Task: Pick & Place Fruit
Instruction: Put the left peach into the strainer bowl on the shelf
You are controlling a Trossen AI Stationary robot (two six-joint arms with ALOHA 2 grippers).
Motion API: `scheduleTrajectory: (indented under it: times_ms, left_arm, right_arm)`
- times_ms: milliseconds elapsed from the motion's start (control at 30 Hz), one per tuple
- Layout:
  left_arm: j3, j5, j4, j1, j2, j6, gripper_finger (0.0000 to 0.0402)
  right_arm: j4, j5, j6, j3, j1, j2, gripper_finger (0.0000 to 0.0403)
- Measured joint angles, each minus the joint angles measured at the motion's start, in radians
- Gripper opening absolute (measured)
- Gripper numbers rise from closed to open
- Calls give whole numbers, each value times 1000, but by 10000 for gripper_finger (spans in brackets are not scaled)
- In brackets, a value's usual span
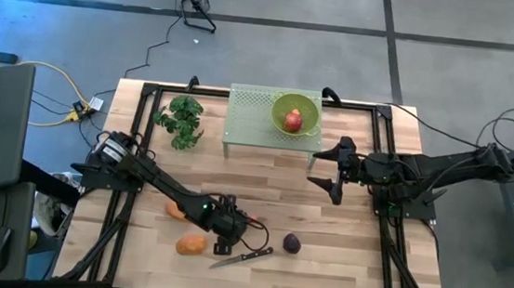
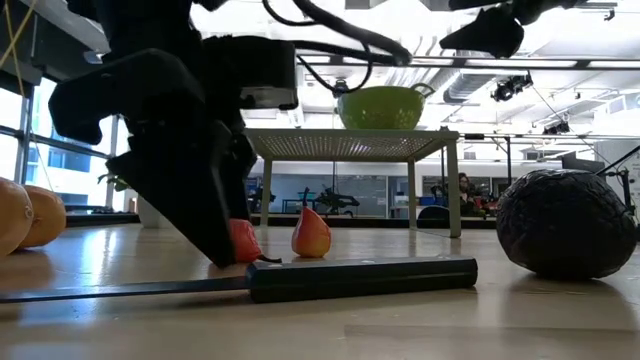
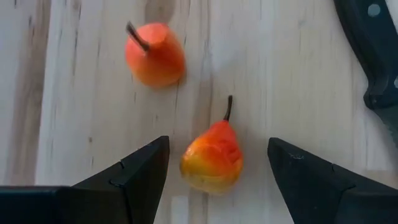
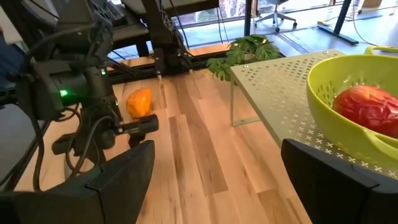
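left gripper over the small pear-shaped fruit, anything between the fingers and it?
Nothing visible. The left gripper is open, and the small pear-shaped fruit sits between its fingers on bare wood. The other small red-orange fruit and the knife lie clear of the gap.

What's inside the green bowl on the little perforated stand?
One red round fruit sits inside the green bowl, on the perforated stand. The bowl's wall hides its bottom, so anything beneath the fruit cannot be seen.

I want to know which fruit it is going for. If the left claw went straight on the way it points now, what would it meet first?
The left claw is open, and the small red-and-yellow pear sits between its fingers, so it would likely meet that first; the small red fruit lies farther on.
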Motion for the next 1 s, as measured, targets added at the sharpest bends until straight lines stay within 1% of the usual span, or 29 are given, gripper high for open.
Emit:
scheduleTrajectory:
  times_ms: [233,300,400,667,767,900,1000]
  left_arm:
    - [1,0,11,0,2,0,269]
    - [0,0,9,0,2,0,263]
    - [1,3,8,0,2,-10,236]
    - [1,3,8,0,3,-12,119]
    - [1,0,8,0,3,-20,87]
    - [0,0,9,0,3,-30,82]
    - [1,6,12,0,3,-32,88]
  right_arm:
    - [-1,0,2,0,2,0,344]
    - [-1,-4,3,0,2,0,344]
    - [-1,-32,5,0,2,0,344]
    - [-25,-115,56,0,3,0,344]
    - [-73,-146,88,0,4,0,344]
    - [-133,-165,128,0,35,18,344]
    - [-151,-164,150,0,72,38,344]
